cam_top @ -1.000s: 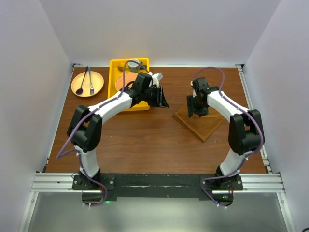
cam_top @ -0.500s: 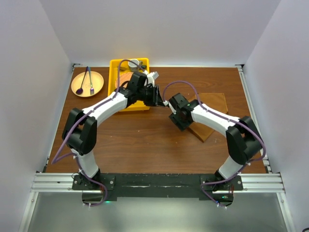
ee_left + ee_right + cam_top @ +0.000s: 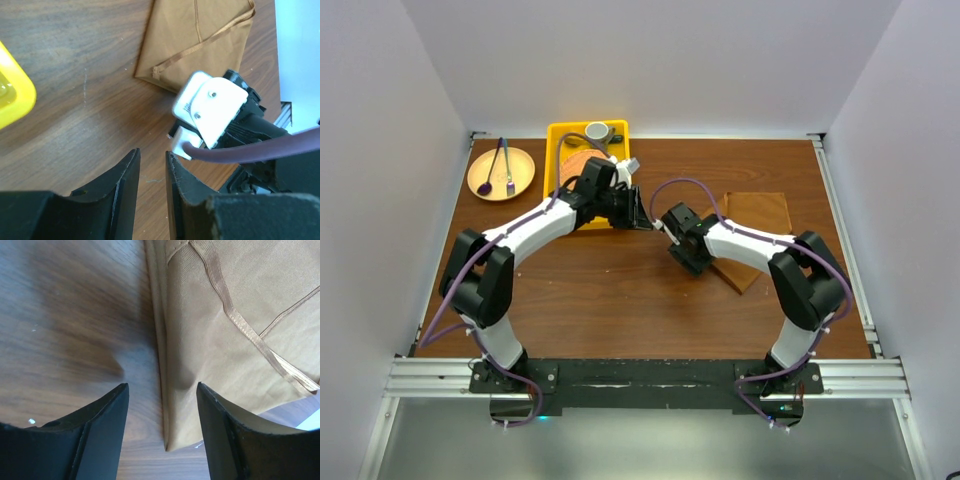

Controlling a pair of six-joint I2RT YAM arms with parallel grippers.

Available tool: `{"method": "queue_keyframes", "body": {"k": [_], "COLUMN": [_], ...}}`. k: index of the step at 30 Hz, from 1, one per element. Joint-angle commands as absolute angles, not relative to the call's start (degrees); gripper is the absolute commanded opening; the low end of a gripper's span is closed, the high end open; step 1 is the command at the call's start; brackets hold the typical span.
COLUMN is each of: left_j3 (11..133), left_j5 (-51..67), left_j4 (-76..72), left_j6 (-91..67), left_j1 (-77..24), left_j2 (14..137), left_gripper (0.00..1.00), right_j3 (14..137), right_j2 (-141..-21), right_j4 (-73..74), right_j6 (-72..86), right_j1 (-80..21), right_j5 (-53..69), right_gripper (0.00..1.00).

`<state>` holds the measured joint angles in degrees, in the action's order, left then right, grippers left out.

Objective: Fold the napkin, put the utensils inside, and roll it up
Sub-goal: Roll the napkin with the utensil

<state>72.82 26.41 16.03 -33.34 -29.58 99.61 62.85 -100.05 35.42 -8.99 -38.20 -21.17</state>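
Observation:
The napkin [image 3: 758, 222] lies folded on the right half of the table, with stitched hems showing in the left wrist view [image 3: 200, 40]. My right gripper [image 3: 695, 262] is low at the napkin's left folded edge. Its jaws are part open and straddle that edge [image 3: 162, 390], with the cloth [image 3: 240, 315] under the right finger. My left gripper [image 3: 647, 220] hovers beside the yellow tray, just left of the right wrist. It holds nothing, and its jaws [image 3: 152, 165] stand a narrow gap apart over bare wood. The cream spoon is not in view.
A yellow tray [image 3: 560, 135] at the back holds a cup [image 3: 597, 132] and an orange woven mat [image 3: 574, 164], and its corner shows in the left wrist view [image 3: 12, 92]. A tan plate [image 3: 501, 172] at the back left carries a purple spoon and a dark fork. The right wrist body [image 3: 212, 112] is close in front of my left gripper.
My right gripper swung left off the top of the napkin and dropped to its left edge. My left gripper pulled back a little toward the tray. The napkin's outline has not changed.

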Motion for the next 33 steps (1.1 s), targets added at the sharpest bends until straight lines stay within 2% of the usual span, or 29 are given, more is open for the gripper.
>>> {"method": "queue_keyframes", "body": {"k": [1,18,28,33], "left_j3": [72.95,73.13,73.13,72.69], "left_j5": [29.00,28.65,29.09,29.18], "left_j4": [13.18,12.83,13.27,13.45], "left_j6": [-33.22,-33.92,-33.49,-33.22], "left_j1": [-29.97,-29.71,-29.27,-28.92], "left_j2": [95.98,96.42,96.42,95.89], "left_gripper": [0.32,0.32,0.32,0.31], "right_j3": [62.14,60.47,59.50,58.62], "right_j2": [-101.86,-104.41,-104.85,-104.94], "right_j4": [32.78,27.69,26.10,25.49], "right_j6": [-10.37,-10.72,-10.37,-10.11], "right_j1": [-38.50,-38.41,-38.06,-36.65], "right_j5": [-22.85,-33.66,-25.77,-21.19], "right_gripper": [0.57,0.44,0.48,0.46]}}
